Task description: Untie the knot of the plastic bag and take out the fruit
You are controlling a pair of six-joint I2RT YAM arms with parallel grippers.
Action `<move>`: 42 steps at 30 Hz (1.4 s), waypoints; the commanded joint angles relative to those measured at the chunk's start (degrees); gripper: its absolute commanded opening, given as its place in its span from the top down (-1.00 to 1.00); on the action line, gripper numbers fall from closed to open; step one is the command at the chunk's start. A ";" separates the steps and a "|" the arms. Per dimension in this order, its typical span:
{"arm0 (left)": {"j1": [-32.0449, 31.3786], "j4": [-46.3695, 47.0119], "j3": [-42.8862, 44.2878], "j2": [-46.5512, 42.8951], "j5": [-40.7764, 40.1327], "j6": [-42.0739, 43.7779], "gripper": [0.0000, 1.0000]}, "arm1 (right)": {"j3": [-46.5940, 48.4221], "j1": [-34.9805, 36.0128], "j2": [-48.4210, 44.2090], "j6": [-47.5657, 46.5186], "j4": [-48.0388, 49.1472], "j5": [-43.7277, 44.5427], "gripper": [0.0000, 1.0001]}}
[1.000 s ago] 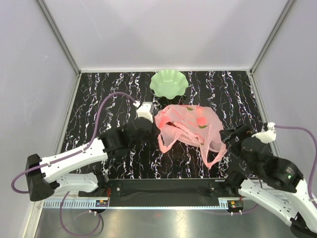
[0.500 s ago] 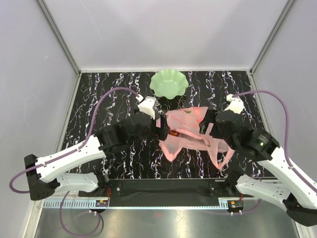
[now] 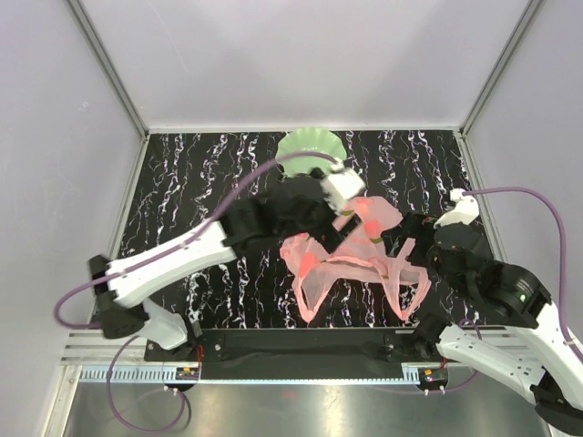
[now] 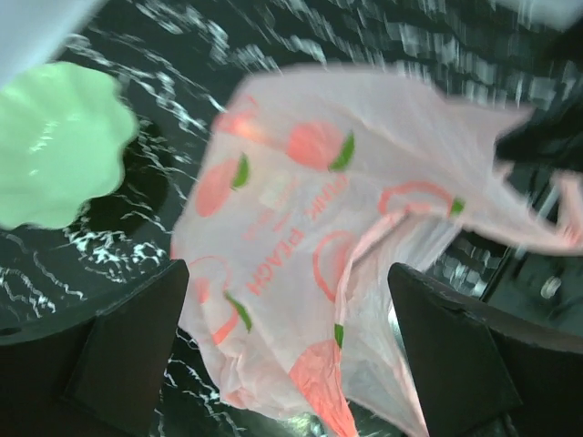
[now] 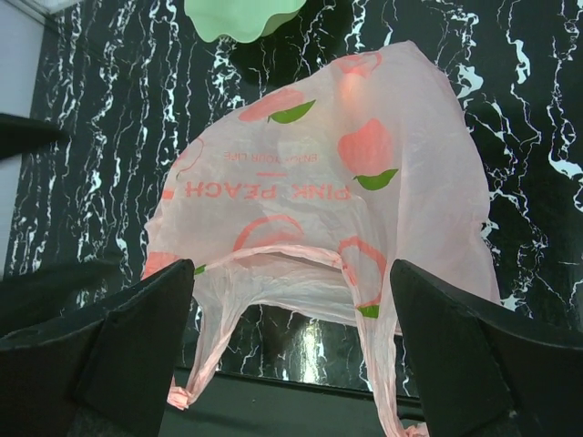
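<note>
The pink translucent plastic bag lies slumped on the black marbled table, printed with peaches and "PINK PEACH". Its two handle loops hang apart toward the near edge, with no knot showing. My left gripper hovers over the bag's far side, jaws wide open with nothing in them. My right gripper stands open just short of the handles, at the bag's right near side. The fruit is hidden; only printed peaches show on the plastic.
A green scalloped dish sits behind the bag, partly covered by my left arm. A black rail runs along the table's near edge. White walls enclose the back and both sides.
My left gripper has opened, letting go of the bag's left edge, and swung up and right over the bag. The bag has sagged with its handles spread. My right arm moved in, then drew back slightly.
</note>
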 commanded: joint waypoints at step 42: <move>-6.94 3.87 -1.36 19.33 -13.30 17.47 -0.49 | -1.56 0.17 -7.06 2.92 -4.18 2.09 -0.94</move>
